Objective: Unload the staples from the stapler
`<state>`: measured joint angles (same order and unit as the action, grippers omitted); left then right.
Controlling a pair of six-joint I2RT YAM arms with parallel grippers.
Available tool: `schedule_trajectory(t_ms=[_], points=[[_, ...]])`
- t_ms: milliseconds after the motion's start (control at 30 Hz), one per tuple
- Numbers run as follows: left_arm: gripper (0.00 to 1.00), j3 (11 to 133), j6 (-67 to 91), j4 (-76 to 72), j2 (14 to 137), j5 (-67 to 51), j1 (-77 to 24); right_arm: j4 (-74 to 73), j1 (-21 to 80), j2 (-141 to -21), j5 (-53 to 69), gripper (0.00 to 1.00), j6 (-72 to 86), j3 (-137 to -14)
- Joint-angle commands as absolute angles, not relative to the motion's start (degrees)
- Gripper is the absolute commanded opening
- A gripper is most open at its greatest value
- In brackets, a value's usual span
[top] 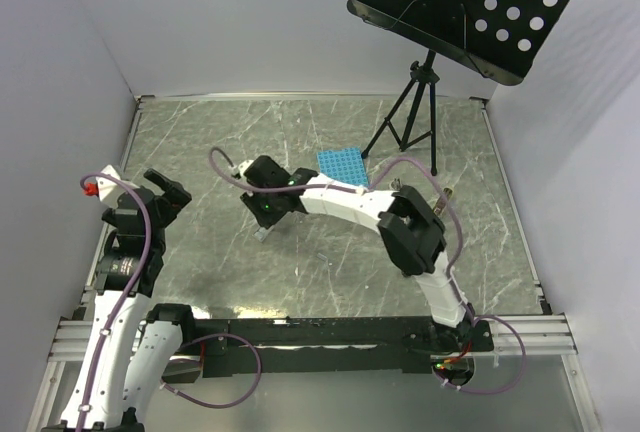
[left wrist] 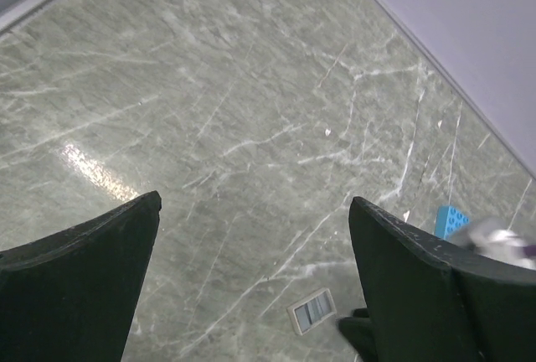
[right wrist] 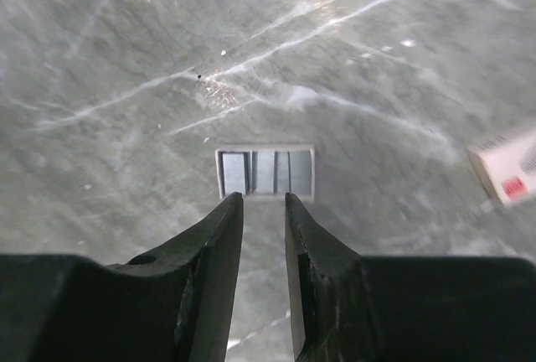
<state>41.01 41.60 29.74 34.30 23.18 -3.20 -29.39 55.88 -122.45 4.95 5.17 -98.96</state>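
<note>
Small tray of silvery staple strips [right wrist: 265, 172] lies on the table [top: 330, 282], well apart from every edge and just beyond the right gripper [right wrist: 261, 203], whose fingers are narrowly parted and empty. Left gripper [left wrist: 255, 203], well left of the tray, gapes wide and holds nothing. Where the stapler is, I cannot tell.

Setting: a robotics laboratory test cell.

Indicators:
- Two robot arms, the left arm [top: 110, 342] and the right arm [top: 340, 197], are mounted side by side on an aluminium profile rail [top: 520, 337] at the near edge of a table [top: 330, 282] with a grey marble-pattern top.
- Plain white panels [top: 250, 22] enclose the table on the left, rear and right.
- Purple cables [top: 259, 357] run exposed along both arms and loop at their bases.
- A black perforated plate [top: 470, 7] on a tripod [top: 410, 117] stands toward the rear right.
- A blue rack [top: 339, 163] lies beside the tripod.
</note>
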Motion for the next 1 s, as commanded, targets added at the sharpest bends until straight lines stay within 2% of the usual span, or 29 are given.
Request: schedule_trajectory(t_ms=[0, 200, 367, 567, 967], points=[[0.99, 40.1, 40.1, 26.9, 33.8, 19.5, -3.5, -32.1, 52.9, -112.4, 3.8, 0.35, 12.4, -93.2], [0.97, 38.9, 37.6, 24.4, 34.0, 12.5, -4.0, -28.1, 50.0, -101.3, 7.3, 0.38, 14.0, -74.4], [0.95, 38.1, 36.5, 22.2, 35.9, 6.9, -4.1, -26.3, 49.7, -97.1, 10.7, 0.38, 13.9, -64.3], [0.94, 38.6, 36.2, 22.5, 38.4, 5.5, -4.1, -23.5, 49.7, -96.6, 12.4, 0.43, 11.3, -60.5], [0.95, 38.4, 36.2, 22.4, 38.3, 6.0, -4.1, -25.2, 50.4, -100.2, 8.9, 0.49, 7.5, -62.8]])
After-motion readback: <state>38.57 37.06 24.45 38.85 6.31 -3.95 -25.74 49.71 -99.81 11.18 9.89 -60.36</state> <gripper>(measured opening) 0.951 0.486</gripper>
